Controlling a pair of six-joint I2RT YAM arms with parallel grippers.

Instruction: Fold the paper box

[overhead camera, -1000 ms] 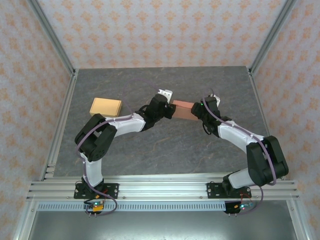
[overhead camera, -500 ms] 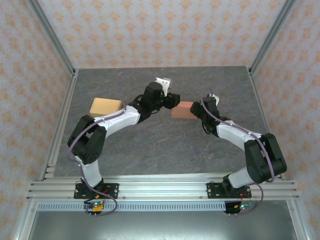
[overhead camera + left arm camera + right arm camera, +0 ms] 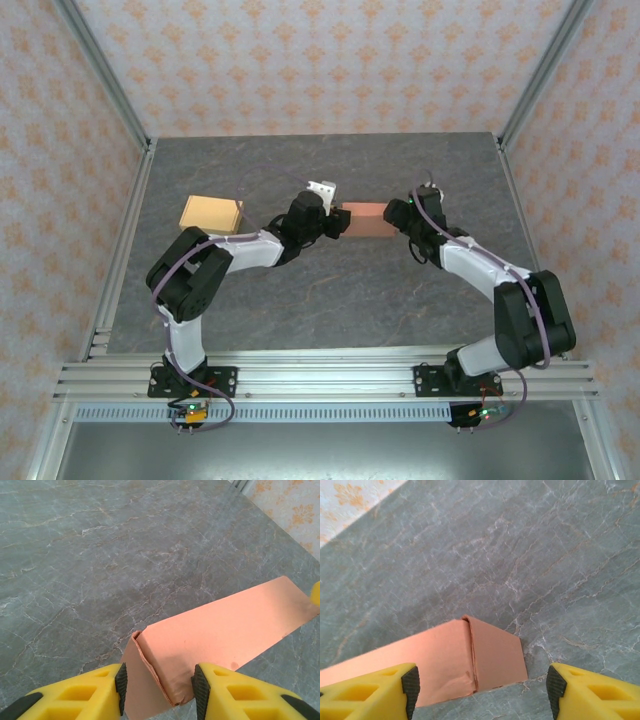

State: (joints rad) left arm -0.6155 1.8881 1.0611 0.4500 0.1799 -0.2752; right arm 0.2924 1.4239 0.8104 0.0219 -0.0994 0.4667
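Grippers are parked at opposite ends of the paper box [image 3: 364,219], which is lying flat on its long side around the middle of the table [image 3: 330,300], toward the back half. It's a pinkish, long thin thing. The left gripper [image 3: 335,222] is on the box's left end, and from the left wrist camera the yellow fingers [image 3: 75,692] sit right up against that end on both sides, with a loose flap [image 3: 131,680] hanging by one pad. Honestly can't tell if it's really squeezing or just bracketing it. The right gripper [image 3: 398,215] is at the other end, spread wide. One finger overlaps the box's side while the other finger [image 3: 580,690] is off it with bare table between, and that end is folded shut. A tan box [image 3: 211,213] sits well apart on the left.
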